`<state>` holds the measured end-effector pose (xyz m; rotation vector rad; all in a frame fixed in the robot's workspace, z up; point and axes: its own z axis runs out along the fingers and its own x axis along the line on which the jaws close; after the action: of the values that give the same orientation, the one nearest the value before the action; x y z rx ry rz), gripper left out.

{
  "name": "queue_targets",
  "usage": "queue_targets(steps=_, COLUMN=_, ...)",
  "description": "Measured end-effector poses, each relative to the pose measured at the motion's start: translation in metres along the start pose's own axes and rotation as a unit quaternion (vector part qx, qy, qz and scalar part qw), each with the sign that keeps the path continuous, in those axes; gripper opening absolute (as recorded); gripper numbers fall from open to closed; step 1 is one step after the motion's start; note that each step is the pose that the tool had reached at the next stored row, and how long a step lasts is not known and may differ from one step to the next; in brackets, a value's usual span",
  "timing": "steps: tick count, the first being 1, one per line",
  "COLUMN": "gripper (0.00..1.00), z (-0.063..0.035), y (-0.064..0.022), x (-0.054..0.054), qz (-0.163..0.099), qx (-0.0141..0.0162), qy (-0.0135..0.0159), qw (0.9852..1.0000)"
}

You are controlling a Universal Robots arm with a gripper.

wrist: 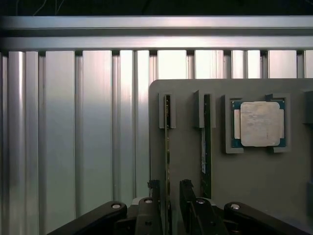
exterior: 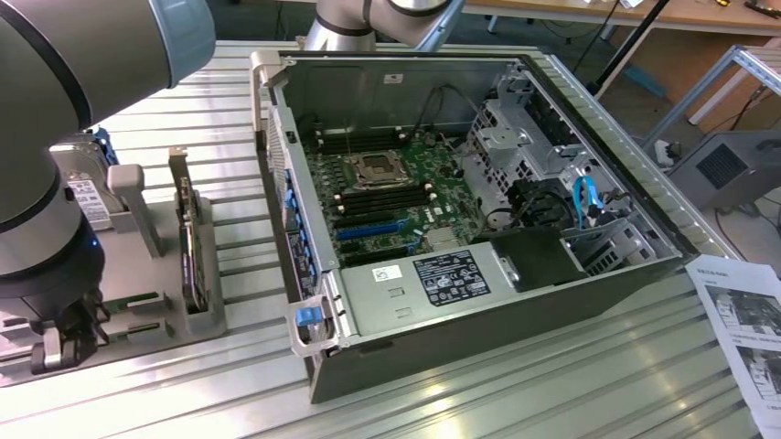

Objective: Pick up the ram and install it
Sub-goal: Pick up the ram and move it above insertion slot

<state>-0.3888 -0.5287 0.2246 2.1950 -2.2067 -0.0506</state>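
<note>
The ram (wrist: pixel 167 147) is a thin green stick standing on edge in a slot of the grey holder (wrist: pixel 244 181). My gripper (wrist: pixel 169 188) is open. Its two black fingers (wrist: pixel 152 188) straddle the near end of the stick, with a small gap on each side. In the exterior view the gripper (exterior: pixel 64 340) hangs low over the holder (exterior: pixel 141 274) at that view's left. The open computer case (exterior: pixel 488 183) lies in the middle, with the motherboard's black slots (exterior: pixel 388 198) beside the processor socket (exterior: pixel 372 167).
A second green stick (wrist: pixel 206 147) stands in the neighbouring slot, and a square silver processor chip (wrist: pixel 260 123) lies in its pocket. A dark expansion card stands upright on the holder. A printed sheet (exterior: pixel 744 329) lies at the exterior view's right on the ribbed aluminium table (exterior: pixel 550 384).
</note>
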Motion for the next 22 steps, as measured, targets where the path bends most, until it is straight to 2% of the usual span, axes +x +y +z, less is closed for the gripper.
queue_targets(steps=5, gripper=0.30, z=0.0077, y=-0.0003, x=0.000, qz=0.000, qx=0.0000, qy=0.0000, qw=1.0000)
queue_targets(steps=12, gripper=0.30, z=0.0133, y=-0.0006, x=0.000, qz=0.000, qx=0.0000, qy=0.0000, qw=1.0000)
queue_targets(steps=22, gripper=0.30, z=0.0145, y=-0.0013, x=0.000, qz=0.000, qx=0.0002, qy=-0.0001, qw=1.0000)
